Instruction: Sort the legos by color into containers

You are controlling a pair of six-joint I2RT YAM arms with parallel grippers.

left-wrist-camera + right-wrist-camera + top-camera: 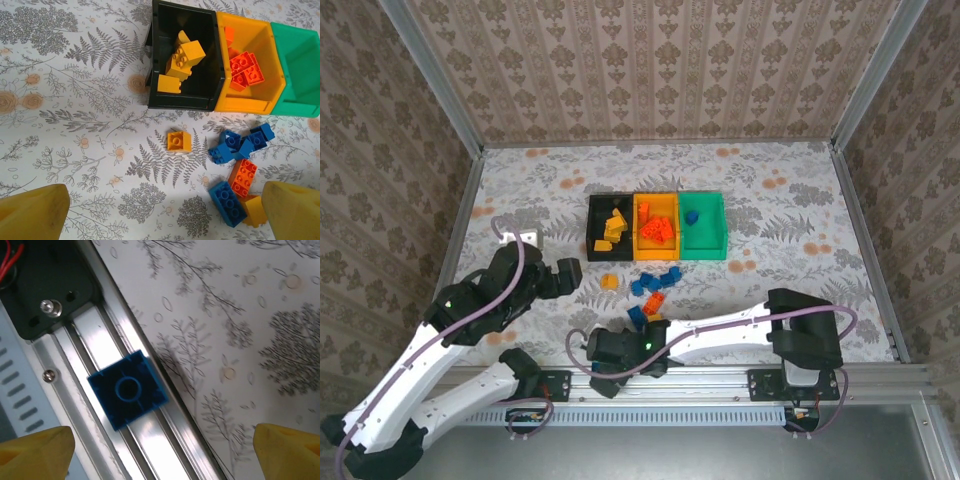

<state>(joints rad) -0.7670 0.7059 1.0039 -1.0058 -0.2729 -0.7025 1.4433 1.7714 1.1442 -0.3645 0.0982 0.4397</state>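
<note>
Right fingers [35, 452] spread wide, empty, hovering over a stray blue brick [128, 390] lying underside-up on the rail [85, 335], off the worktop [240, 315]: likely the next pick. Left fingers [32, 212] gape too, holding nothing, above loose legos [240, 145] before the containers [250, 102]; that wrist view resolves bin contents the overhead blurs.

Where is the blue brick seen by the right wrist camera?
The blue brick lies on the aluminium rail in the right wrist view, beside the patterned table, below the black bracket.
</note>
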